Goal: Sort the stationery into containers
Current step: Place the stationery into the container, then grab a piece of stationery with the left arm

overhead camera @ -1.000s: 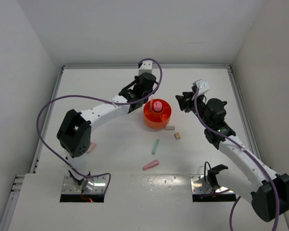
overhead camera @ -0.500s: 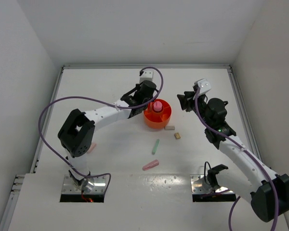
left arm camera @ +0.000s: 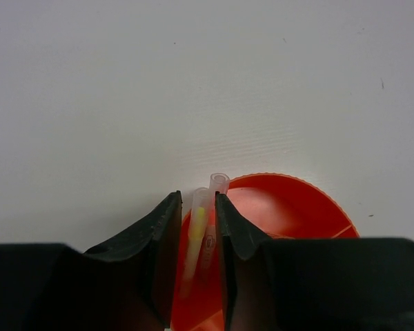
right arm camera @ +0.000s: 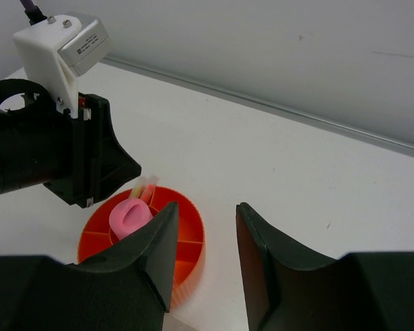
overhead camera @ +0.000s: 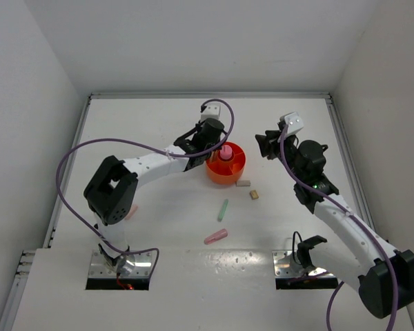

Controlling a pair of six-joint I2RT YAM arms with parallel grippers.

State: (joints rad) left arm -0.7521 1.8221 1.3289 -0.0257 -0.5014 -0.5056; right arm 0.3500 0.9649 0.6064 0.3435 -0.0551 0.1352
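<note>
Showing partial completion, orange tub (overhead camera: 224, 176) holds pink-capped tube (overhead camera: 225, 152) plus two clear pens (left arm camera: 200, 227) at its 10 o'clock rim, left gripper (left arm camera: 196, 200) astride them, grip undeterminable; right gripper (right arm camera: 207, 210) parted, empty; loose pieces (overhead camera: 223, 209) wait at 6 o'clock.
</note>
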